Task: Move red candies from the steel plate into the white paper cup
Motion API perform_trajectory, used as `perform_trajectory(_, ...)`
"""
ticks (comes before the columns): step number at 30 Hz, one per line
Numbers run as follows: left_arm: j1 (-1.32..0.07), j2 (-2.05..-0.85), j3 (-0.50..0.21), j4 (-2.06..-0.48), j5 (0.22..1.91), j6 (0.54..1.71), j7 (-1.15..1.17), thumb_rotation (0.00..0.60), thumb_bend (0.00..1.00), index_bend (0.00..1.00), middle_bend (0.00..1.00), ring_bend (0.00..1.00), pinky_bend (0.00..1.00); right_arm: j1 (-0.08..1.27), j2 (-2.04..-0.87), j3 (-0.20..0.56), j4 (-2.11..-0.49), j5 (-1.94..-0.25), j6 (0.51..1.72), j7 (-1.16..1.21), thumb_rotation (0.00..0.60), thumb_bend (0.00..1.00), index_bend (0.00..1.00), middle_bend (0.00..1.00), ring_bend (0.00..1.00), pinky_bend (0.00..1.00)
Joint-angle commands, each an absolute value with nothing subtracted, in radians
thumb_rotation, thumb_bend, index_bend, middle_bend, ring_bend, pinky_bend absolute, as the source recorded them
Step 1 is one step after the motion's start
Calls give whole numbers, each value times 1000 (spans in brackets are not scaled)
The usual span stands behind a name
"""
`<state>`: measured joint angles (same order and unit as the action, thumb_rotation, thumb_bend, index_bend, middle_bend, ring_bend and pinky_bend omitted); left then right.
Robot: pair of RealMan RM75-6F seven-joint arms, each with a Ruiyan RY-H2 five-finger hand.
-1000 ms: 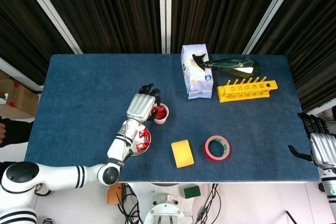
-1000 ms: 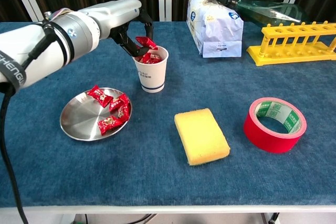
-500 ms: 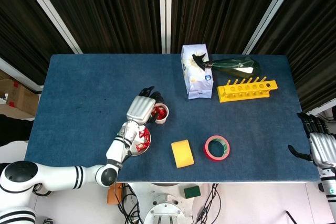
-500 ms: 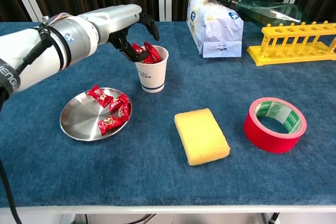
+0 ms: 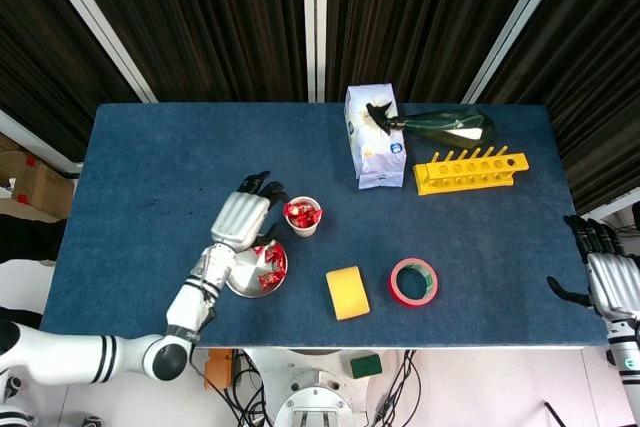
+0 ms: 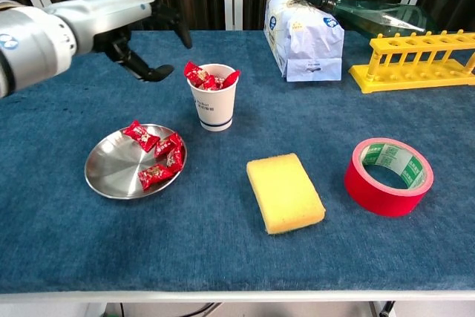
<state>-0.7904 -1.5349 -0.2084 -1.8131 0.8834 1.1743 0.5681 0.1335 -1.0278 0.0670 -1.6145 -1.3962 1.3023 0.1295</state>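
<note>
The white paper cup [image 6: 216, 105] [image 5: 304, 219] stands left of the table's middle, with red candies [image 6: 208, 77] heaped above its rim. Left of it and nearer the front lies the steel plate [image 6: 112, 170] [image 5: 240, 281], with several red candies [image 6: 157, 156] on its right side. My left hand [image 6: 145, 38] [image 5: 243, 218] hovers up and to the left of the cup, fingers apart and empty. My right hand [image 5: 606, 272] shows only in the head view, off the table's right edge, fingers spread and holding nothing.
A yellow sponge [image 6: 284, 191] and a red tape roll [image 6: 389, 175] lie at the front right. At the back stand a white tissue pack [image 6: 302, 35], a green bottle [image 6: 378, 16] on its side and a yellow tube rack [image 6: 415, 59].
My left hand let a candy go into the cup and drew back to the left, away from the rim. The candy heap in the cup stands higher.
</note>
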Motion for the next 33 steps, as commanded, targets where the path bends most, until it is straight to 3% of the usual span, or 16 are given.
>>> perform_trajectory(1, -737, -1476, -138, -1875, 911, 1191, 558, 600, 364, 366, 193, 24, 99, 134, -1031, 66, -1617, -1395, 1302, 121, 600, 240, 16, 46, 0, 0)
perform_trajectory(5, -701, -1455, -74, -1893, 947, 1183, 542, 600, 346, 414, 194, 24, 99, 133, -1034, 65, -1622, -1395, 1306, 109, 600, 240, 16, 46, 0, 0)
perform_trajectory(15, -635, -1494, 22, -1847, 1052, 1143, 448, 600, 312, 413, 193, 24, 99, 131, -1035, 64, -1623, -1397, 1308, 105, 600, 240, 16, 46, 0, 0)
perform_trajectory(33, -620, -1563, 3, -1766, 1063, 1083, 425, 600, 301, 386, 192, 24, 99, 132, -1033, 66, -1621, -1396, 1307, 114, 600, 240, 16, 46, 0, 0)
